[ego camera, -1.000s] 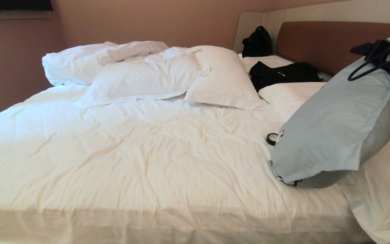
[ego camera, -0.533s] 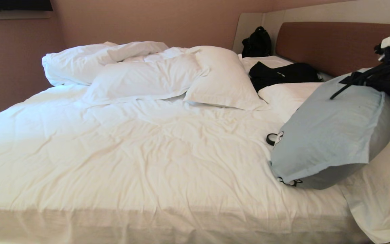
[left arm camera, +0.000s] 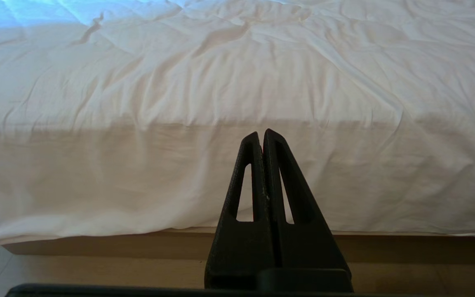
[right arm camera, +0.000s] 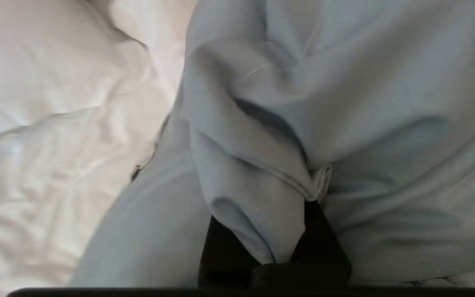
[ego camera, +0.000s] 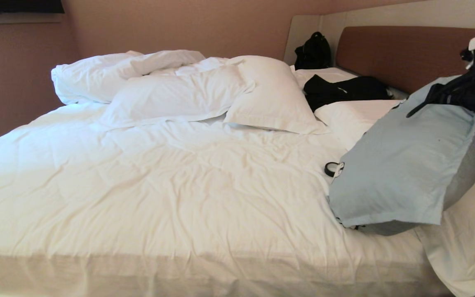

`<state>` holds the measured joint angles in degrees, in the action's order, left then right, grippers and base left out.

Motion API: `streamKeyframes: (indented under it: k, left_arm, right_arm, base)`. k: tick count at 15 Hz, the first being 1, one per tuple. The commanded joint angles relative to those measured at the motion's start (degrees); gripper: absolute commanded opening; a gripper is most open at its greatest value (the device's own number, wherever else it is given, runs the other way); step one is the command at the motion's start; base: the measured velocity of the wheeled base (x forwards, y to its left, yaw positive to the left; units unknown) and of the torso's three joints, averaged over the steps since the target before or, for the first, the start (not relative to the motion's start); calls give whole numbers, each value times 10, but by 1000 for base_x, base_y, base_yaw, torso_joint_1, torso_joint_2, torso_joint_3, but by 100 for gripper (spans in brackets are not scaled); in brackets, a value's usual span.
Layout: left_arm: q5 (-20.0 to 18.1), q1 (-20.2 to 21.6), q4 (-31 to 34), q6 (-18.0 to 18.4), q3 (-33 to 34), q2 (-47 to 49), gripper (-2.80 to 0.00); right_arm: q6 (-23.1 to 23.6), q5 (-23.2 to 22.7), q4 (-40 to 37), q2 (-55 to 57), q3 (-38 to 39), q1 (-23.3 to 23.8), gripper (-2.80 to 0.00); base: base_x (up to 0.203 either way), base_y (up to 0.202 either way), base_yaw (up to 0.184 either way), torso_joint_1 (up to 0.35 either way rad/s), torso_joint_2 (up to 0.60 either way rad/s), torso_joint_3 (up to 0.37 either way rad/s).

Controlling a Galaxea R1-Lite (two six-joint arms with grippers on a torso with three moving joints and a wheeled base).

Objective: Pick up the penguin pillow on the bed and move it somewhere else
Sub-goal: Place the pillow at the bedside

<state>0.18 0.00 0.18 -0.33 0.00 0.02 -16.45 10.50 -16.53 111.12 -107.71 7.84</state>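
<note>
While propped on the bed point(ego camera: 179, 185), the penguin pillow point(ego camera: 402, 165) has its top edge pinched in the right claw point(right arm camera: 299, 214).

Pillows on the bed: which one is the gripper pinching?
The pale blue pillow at the right; the right gripper pinches its fabric. The others are white.

Right gripper point(right arm camera: 281, 231) jaws pinching a fold of the penguin pillow point(right arm camera: 344, 103), seemingly its flange, white bed point(right arm camera: 56, 123) beside

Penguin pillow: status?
Right gripper shut on penguin pillow fabric. Pillow tilted up, low corner on bed. Left gripper shut, parked at bed edge.
</note>
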Motion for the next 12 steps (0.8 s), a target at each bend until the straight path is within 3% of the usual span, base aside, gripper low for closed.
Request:
streamKeyframes:
  k: [1, 4, 6, 9, 12]
  left_arm:
    - [0, 0, 0, 0, 1, 0, -280]
    - [0, 0, 0, 0, 1, 0, -280]
    - [1, 0, 0, 0, 1, 0, -280]
    - [0, 0, 0, 0, 1, 0, -280]
    - [1, 0, 0, 0, 1, 0, -280]
  right_arm:
    - [-30, -1, 1, -66, 21, -16, -280]
    - [-56, -16, 13, -146, 79, -60, -280]
    - [-64, -55, 55, -204, 145, -91, -280]
    - [-65, -138, 128, -295, 239, -127, -280]
    - [-64, -287, 160, -364, 307, -143, -280]
  base:
    - [0, 0, 0, 0, 0, 0]
    - [0, 0, 0, 0, 0, 0]
    - [0, 0, 0, 0, 0, 0]
    - [0, 0, 0, 0, 0, 0]
    - [0, 0, 0, 0, 0, 0]
